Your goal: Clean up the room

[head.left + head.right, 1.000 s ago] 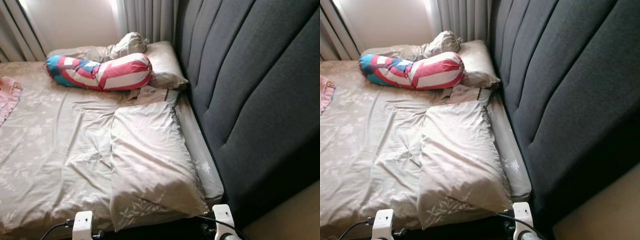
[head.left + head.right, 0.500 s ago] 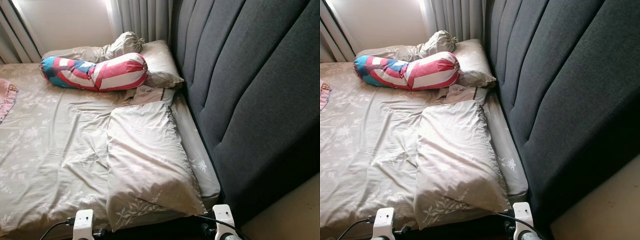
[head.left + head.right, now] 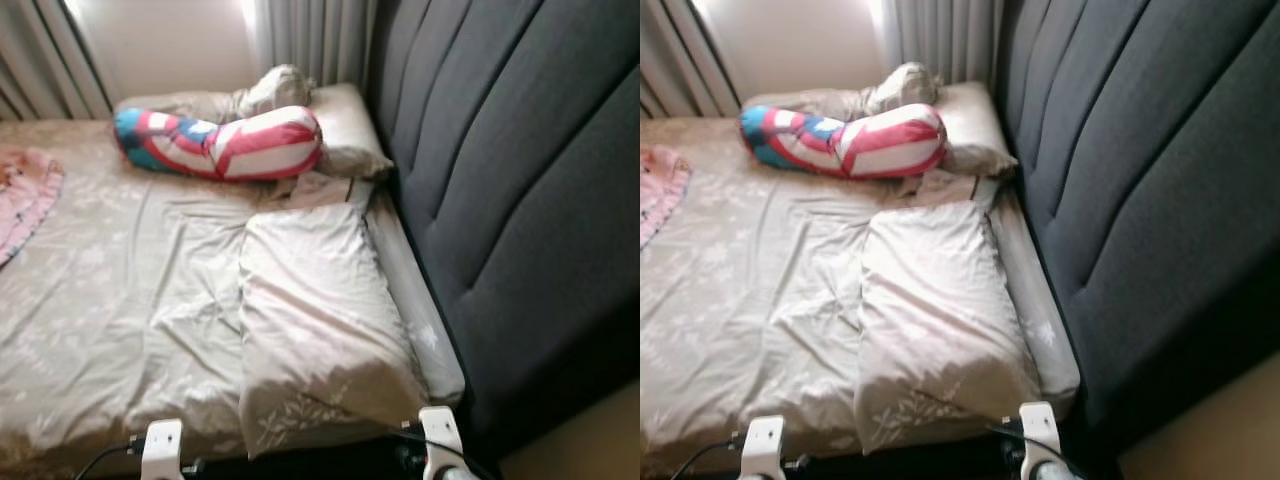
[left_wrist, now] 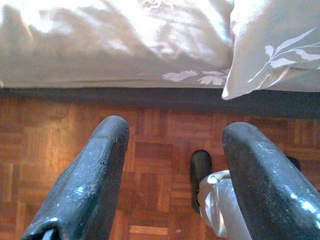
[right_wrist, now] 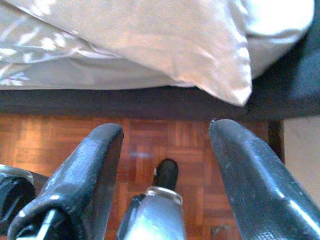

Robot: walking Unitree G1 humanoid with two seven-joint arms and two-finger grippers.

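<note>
Bed: wide mattress under a wrinkled beige sheet with a pale leaf print (image 3: pixel 110 300), set against a tall dark grey padded headboard (image 3: pixel 500 180) on the robot's right.
Near pillow: flat rectangular beige pillow with leaf print (image 3: pixel 320 330), lying askew along the headboard side, its near corner hanging just over the mattress edge.
Far end: long bolster striped red, white and blue (image 3: pixel 225 145), lying across a second beige pillow (image 3: pixel 345 135); crumpled beige bedding (image 3: pixel 270 88) bunched behind it, near the grey curtains (image 3: pixel 310 40).
Left edge: pink ruffled cloth (image 3: pixel 25 195), well apart from the pillows.
Left gripper (image 4: pixel 170 165): low at the bed's near side, over brown parquet floor (image 4: pixel 150 145), fingers spread wide, holding nothing.
Right gripper (image 5: pixel 165 160): low beside it, below the overhanging pillow corner, fingers likewise wide apart and empty.
Step in hand: judged to be facing the bed, picking a first item; nothing tidied yet.
How to do it well: square up until the blur stops; raise both arms above mattress height before reaching; take the near pillow by its overhanging corner, pinching fabric rather than bulk; lift clear of the sheet so it does not drag more wrinkles in.
Risk: soft cloth slips from a shallow pinch.
</note>
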